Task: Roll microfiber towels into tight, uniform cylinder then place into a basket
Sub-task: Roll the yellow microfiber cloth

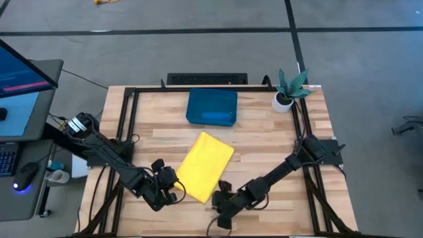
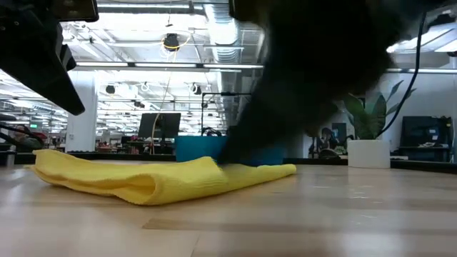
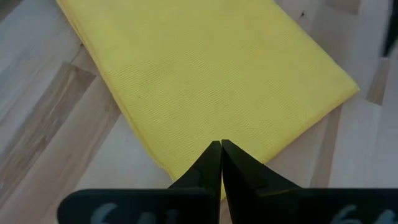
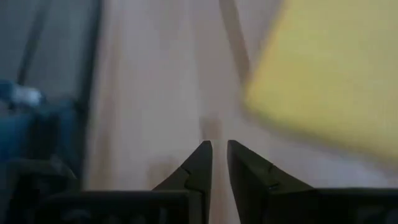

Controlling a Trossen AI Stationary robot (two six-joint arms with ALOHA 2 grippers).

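The yellow towel [image 1: 206, 165] lies folded and flat on the wooden table; it also shows in the low view [image 2: 157, 178] and the left wrist view [image 3: 205, 74]. The dark teal basket [image 1: 198, 99] stands at the far middle, with a lighter blue bundle [image 1: 217, 117] inside that seems to be the blue towel. My left gripper [image 1: 174, 189] is shut and hovers just over the yellow towel's near left corner [image 3: 221, 144]. My right gripper [image 1: 223, 197] is open by a narrow gap over bare wood beside the towel's near corner [image 4: 219, 144].
A small white pot with a green plant [image 1: 285, 98] stands at the far right corner. A black frame [image 1: 125, 112] runs round the table. Bare wood lies to the left and right of the towel. A desk with a screen [image 1: 20, 86] stands beyond the left edge.
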